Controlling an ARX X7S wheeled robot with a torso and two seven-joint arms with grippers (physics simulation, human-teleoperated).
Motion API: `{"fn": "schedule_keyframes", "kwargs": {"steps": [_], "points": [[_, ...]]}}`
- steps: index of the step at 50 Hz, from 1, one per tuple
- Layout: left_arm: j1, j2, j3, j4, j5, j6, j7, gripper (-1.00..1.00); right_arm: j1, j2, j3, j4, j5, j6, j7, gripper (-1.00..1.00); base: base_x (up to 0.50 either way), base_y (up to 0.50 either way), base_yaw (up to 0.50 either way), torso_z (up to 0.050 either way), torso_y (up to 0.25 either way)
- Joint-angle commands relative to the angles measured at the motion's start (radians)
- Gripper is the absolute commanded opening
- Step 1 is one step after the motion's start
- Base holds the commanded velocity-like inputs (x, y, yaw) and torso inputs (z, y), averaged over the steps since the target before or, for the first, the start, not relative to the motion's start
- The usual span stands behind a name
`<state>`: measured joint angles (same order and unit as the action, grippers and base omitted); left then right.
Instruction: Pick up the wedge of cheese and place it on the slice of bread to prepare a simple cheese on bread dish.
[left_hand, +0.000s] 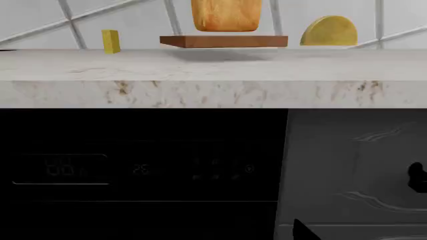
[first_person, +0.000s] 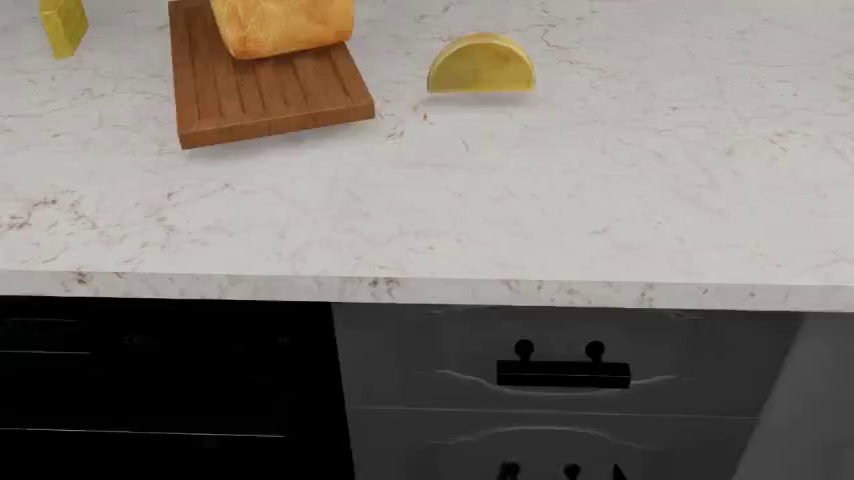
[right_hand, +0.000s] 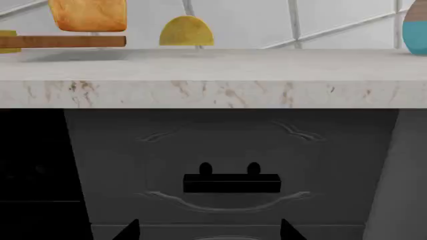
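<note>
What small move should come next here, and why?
Probably raise the right arm above the countertop edge and toward the wedge of cheese. Both wrist views look at the cabinet front below counter level, neither gripper shows over the counter in the head view, and the cheese stands untouched beside the cutting board that carries the slice of bread.

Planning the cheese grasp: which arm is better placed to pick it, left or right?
Right, probably. The wedge of cheese stands on the counter right of the cutting board and bread, nearer the right arm's side. Neither pincer is above the counter yet.
</note>
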<state>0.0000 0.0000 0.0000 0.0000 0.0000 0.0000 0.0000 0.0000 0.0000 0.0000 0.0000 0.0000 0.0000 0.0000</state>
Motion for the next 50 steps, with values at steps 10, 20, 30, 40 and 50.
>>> {"fn": "schedule_keyframes", "kwargs": {"steps": [10, 20, 30, 40, 50], "points": [[0.007, -0.044, 0.065, -0.004, -0.011, 0.04, -0.034, 1.0, -0.002, 0.038, -0.044, -0.005, 0.026, 0.007, 0.066, 1.0, 0.0, 0.0, 0.0, 0.0, 0.0], [0.011, -0.062, 0.09, 0.01, -0.018, 0.035, -0.058, 1.0, -0.005, 0.057, -0.067, -0.018, 0.039, 0.014, 0.094, 1.0, 0.0, 0.0, 0.0, 0.0, 0.0], [0.029, -0.085, 0.086, 0.097, -0.014, -0.002, -0.101, 1.0, -0.003, 0.076, -0.069, -0.081, 0.06, 0.065, 0.12, 1.0, 0.0, 0.0, 0.0, 0.0, 0.0], [0.022, -0.111, 0.108, 0.267, 0.005, -0.088, -0.114, 1.0, 0.007, 0.112, -0.09, -0.261, 0.052, 0.209, 0.14, 1.0, 0.0, 0.0, 0.0, 0.0, 0.0], [0.014, -0.131, 0.122, 0.302, 0.047, -0.105, -0.151, 1.0, 0.022, 0.114, -0.076, -0.241, 0.097, 0.212, 0.145, 1.0, 0.0, 0.0, 0.0, 0.0, 0.0]]}}
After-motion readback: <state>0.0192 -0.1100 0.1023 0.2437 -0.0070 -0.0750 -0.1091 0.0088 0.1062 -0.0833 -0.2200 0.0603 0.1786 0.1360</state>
